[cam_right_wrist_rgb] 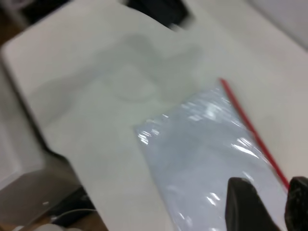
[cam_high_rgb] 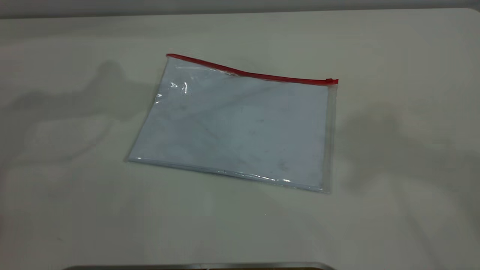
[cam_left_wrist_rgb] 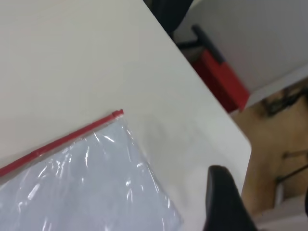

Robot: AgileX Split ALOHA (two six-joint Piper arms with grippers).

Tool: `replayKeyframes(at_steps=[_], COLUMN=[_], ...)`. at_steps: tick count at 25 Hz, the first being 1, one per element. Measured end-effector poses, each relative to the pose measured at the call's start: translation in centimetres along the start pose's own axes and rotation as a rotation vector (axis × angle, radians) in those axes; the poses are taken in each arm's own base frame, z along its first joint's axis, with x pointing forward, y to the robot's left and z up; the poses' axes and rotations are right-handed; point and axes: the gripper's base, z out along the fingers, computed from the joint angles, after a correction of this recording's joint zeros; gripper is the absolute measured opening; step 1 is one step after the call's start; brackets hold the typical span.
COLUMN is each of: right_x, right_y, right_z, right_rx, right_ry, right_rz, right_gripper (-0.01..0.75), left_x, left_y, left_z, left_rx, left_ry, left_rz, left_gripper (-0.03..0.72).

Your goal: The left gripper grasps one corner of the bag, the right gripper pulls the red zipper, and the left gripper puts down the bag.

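The bag (cam_high_rgb: 240,123) lies flat on the white table, clear plastic over smudged white paper. The red zipper (cam_high_rgb: 247,72) runs along its far edge, with the slider tab (cam_high_rgb: 331,81) at the right end. Neither gripper shows in the exterior view; only their shadows fall on the table. In the left wrist view my left gripper (cam_left_wrist_rgb: 262,202) is open and empty above the table near its edge, off from the corner of the bag (cam_left_wrist_rgb: 118,114). In the right wrist view my right gripper (cam_right_wrist_rgb: 279,199) is open and empty above the bag (cam_right_wrist_rgb: 207,144), with the red zipper (cam_right_wrist_rgb: 250,127) running between its fingertips.
The table's edge (cam_left_wrist_rgb: 211,96) runs close to my left gripper, with a red and black object (cam_left_wrist_rgb: 221,77) on the floor beyond it. A metal strip (cam_high_rgb: 198,266) lies at the near table edge. A plain grey strip shows past the far side.
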Motion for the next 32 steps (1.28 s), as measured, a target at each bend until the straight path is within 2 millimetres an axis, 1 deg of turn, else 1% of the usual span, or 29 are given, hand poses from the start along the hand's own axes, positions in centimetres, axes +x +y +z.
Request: replayKeyframes(at_steps=[2, 4, 5, 6, 8, 9, 11, 13, 15, 16, 18, 21, 23, 24, 27, 30, 32], right_x=[0.6, 1.8, 2.8, 4.0, 6.7, 8.3, 11.4, 14.6, 17.2, 18.6, 21.0, 24.9, 26.9, 27.3, 27.4, 27.9, 28.1], right_y=[1.5, 2.8, 3.5, 4.2, 5.5, 6.2, 7.1, 7.8, 8.2, 8.3, 8.6, 9.0, 9.3, 9.4, 9.7, 9.7, 9.7], right_z=[-2.9, -5.1, -6.1, -6.9, -7.9, -8.2, -8.3, -7.9, -7.2, -6.7, -5.5, -3.5, -2.7, -2.6, -3.1, -3.0, -3.0], right_rx=[0.102, 0.194, 0.241, 0.282, 0.341, 0.365, 0.407, 0.445, 0.464, 0.464, 0.454, 0.435, 0.436, 0.444, 0.484, 0.508, 0.514], right_ry=[-0.005, -0.001, 0.005, 0.015, 0.037, 0.054, 0.095, 0.147, 0.199, 0.227, 0.275, 0.358, 0.378, 0.373, 0.285, 0.232, 0.225], right_rz=[0.055, 0.128, 0.156, 0.175, 0.221, 0.233, 0.25, 0.261, 0.274, 0.289, 0.337, 0.428, 0.469, 0.479, 0.471, 0.457, 0.452], right_gripper=[0.25, 0.25, 0.25, 0.25, 0.25, 0.25, 0.25, 0.25, 0.25, 0.25, 0.25, 0.25, 0.25, 0.25, 0.25, 0.24, 0.236], left_x=[-1.4, -2.2, -2.4, -2.4, -2.2, -1.9, -1.0, 0.1, 1.4, 2.5, 4.4, 8.4, 11.2, 12.9, 17.1, 20.6, 22.5], left_y=[-4.4, -8.1, -10.6, -12.7, -16.3, -18.2, -21.1, -23.7, -25.4, -26.2, -26.9, -26.4, -25.8, -25.2, -24.2, -23.5, -23.4], left_z=[-2.3, -4.3, -5.6, -6.7, -8.6, -9.6, -11.3, -13.0, -14.0, -14.4, -14.8, -14.4, -14.0, -13.6, -12.6, -11.8, -11.5], left_rx=[-0.06, -0.126, -0.177, -0.226, -0.323, -0.372, -0.488, -0.603, -0.681, -0.724, -0.78, -0.838, -0.869, -0.879, -0.899, -0.915, -0.922], left_ry=[0.029, 0.044, 0.055, 0.062, 0.07, 0.066, 0.069, 0.055, 0.04, 0.035, 0.036, 0.083, 0.121, 0.153, 0.209, 0.249, 0.252], left_rz=[0.082, 0.145, 0.184, 0.211, 0.248, 0.266, 0.274, 0.261, 0.233, 0.209, 0.17, 0.069, 0.012, -0.026, -0.103, -0.139, -0.15], left_gripper=[0.465, 0.465, 0.465, 0.465, 0.465, 0.465, 0.465, 0.465, 0.465, 0.465, 0.465, 0.465, 0.465, 0.465, 0.465, 0.465, 0.465])
